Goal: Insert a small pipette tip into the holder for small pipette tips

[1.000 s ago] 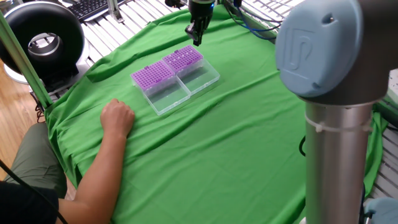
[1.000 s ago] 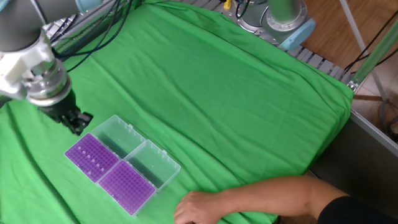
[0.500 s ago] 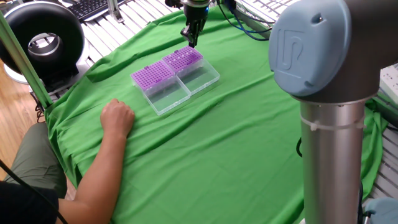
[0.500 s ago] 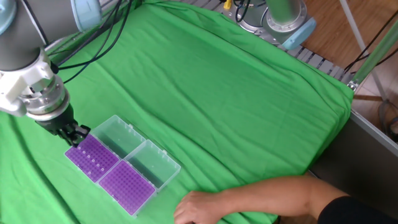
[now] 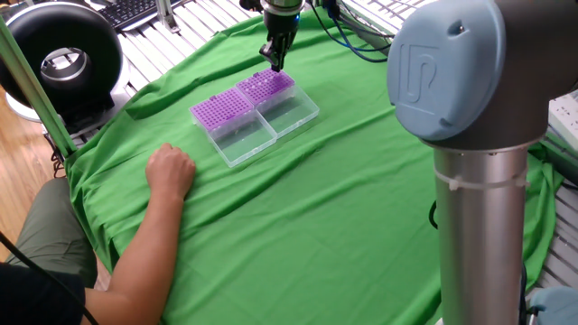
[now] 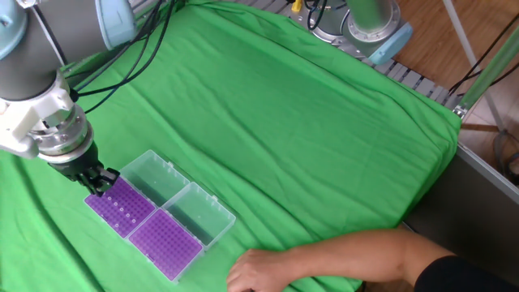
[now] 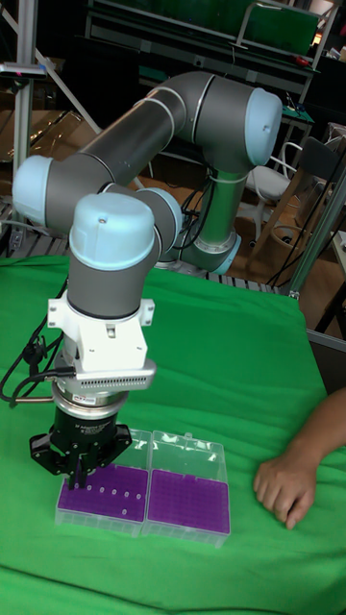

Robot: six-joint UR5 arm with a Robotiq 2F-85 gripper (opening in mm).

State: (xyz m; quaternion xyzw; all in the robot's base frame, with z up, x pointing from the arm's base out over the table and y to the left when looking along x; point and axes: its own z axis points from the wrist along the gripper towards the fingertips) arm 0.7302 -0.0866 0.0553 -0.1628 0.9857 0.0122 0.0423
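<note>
The gripper [image 6: 100, 183] hangs low over the far corner of the purple pipette tip holder [image 6: 120, 205], its black fingers pointed straight down, and from where I stand the fingertips look to be right at the top surface of that rack, though I cannot tell whether they touch it. Whether the fingers are pinched together or parted I cannot make out either, and the small pipette tip itself is too tiny to pick out between them. In the tall fixed view the gripper [image 7: 80, 468] sits over the left end of the holder [image 7: 103, 491], which shows a scatter of pale dots among its holes. A second purple rack [image 6: 165, 241] lies just beside it, the two touching edge to edge, and each has a clear plastic lid [image 6: 160, 177] folded open flat on the green cloth [image 6: 308, 130]. A person's hand [image 6: 258, 270] rests on the cloth near the racks, apart from them, the forearm reaching in from the table edge. In one fixed view the gripper [image 5: 274, 61] hovers at the rack's [image 5: 266, 87] far end
</note>
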